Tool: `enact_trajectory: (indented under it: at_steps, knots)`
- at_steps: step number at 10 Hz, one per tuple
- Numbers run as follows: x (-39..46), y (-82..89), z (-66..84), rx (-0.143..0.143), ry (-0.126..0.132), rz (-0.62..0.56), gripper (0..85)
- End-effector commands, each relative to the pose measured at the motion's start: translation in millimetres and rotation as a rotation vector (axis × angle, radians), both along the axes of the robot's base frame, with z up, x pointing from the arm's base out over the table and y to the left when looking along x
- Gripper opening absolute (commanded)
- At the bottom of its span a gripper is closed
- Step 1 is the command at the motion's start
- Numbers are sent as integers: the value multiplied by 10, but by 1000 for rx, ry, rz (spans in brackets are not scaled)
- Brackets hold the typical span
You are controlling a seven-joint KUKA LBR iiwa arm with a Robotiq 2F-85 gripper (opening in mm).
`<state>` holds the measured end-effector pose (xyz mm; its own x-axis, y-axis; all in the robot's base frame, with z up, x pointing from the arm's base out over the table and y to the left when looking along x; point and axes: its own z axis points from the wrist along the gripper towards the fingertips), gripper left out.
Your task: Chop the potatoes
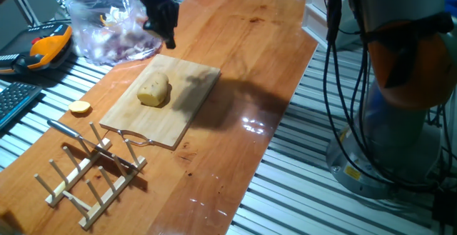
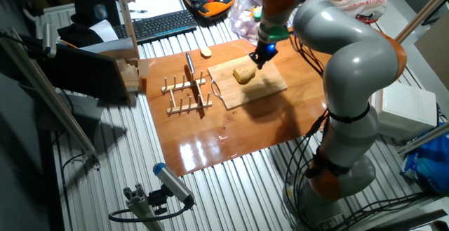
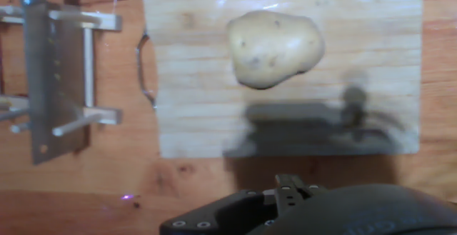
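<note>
One pale yellow-tan potato lies with one end cut off on the wooden cutting board. It also shows in the other fixed view and in the hand view. My gripper hangs above the far edge of the board, a little behind the potato and not touching it. It holds nothing. Its fingers show only as one dark mass, shut together. In the other fixed view the gripper is just above the potato's far side. A knife rests in the wooden rack left of the board.
A small orange-yellow slice lies on the table left of the board. A clear plastic bag of reddish lumps sits behind the board. An orange pendant and a keyboard lie beyond the table's edge.
</note>
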<state>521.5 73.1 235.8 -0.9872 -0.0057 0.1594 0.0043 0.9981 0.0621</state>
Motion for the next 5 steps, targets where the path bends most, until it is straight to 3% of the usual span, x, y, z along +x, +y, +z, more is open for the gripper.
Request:
enact_trajectory:
  at_steps: [1,3,5]
  knots:
    - [-52,844,-78,6,1,-19,0]
    - [-162,1033,-284,17,-9,-58,0]
    - [-205,1100,-388,35,-17,-76,0]
